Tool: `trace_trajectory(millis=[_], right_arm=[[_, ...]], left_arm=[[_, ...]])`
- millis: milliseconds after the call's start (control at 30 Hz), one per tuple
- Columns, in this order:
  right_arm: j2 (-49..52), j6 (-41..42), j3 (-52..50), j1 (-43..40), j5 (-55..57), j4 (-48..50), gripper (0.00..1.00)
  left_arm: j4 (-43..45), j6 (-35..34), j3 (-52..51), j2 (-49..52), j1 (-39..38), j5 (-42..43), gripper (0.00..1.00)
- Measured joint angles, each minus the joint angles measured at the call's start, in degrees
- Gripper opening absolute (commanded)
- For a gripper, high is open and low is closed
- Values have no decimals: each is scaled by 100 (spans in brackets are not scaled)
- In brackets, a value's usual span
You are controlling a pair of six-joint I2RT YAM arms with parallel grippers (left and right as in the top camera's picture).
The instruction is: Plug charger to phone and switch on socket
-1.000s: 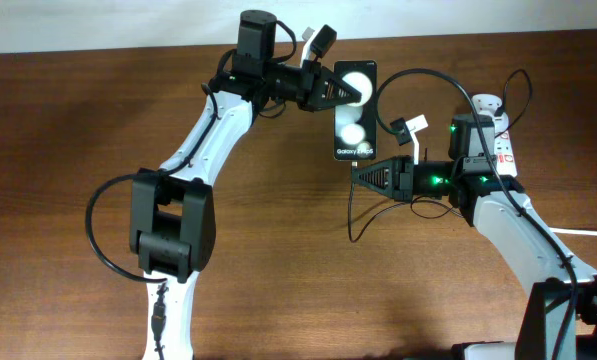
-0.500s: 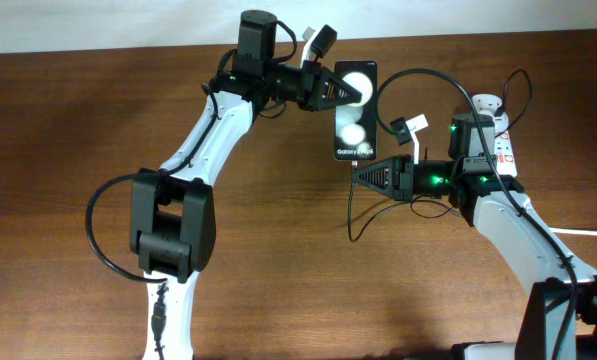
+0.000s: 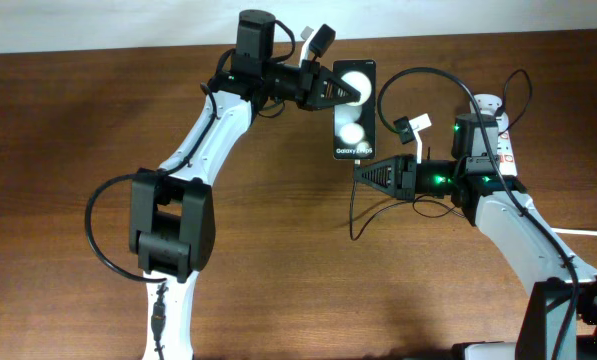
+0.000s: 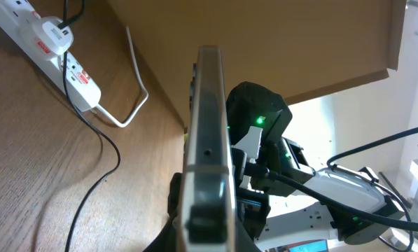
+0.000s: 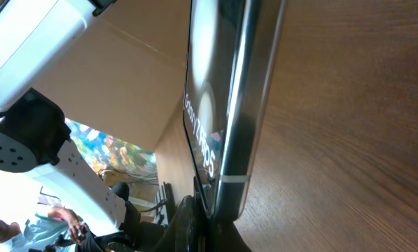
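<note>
The black phone [image 3: 355, 110], with two white circles and small white text, is held off the table by my left gripper [image 3: 336, 88], which is shut on its upper end. Its thin edge fills the left wrist view [image 4: 207, 140] and the right wrist view [image 5: 240, 105]. My right gripper [image 3: 362, 171] sits just under the phone's lower end, shut on the tip of the thin black charger cable [image 3: 354, 215], pressed at the phone's bottom edge. The cable loops back to the white plug adapter [image 4: 49, 31] in the white socket strip [image 3: 500, 135].
The socket strip also shows in the left wrist view [image 4: 75, 70], with red markings and a thick white cord [image 4: 135, 98]. A white bracket is fixed to my right gripper. Brown wooden table [image 3: 278, 280] lies below.
My right gripper has shifted very slightly to the right; the phone and left arm have held still.
</note>
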Motion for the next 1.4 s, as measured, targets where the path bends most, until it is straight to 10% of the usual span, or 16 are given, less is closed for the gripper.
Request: trace_trajectory(millis=[1400], right_arm=[[87, 1320, -275, -9, -245, 1547, 4]], left_arm=[[-680, 566, 157, -2, -13, -153, 0]])
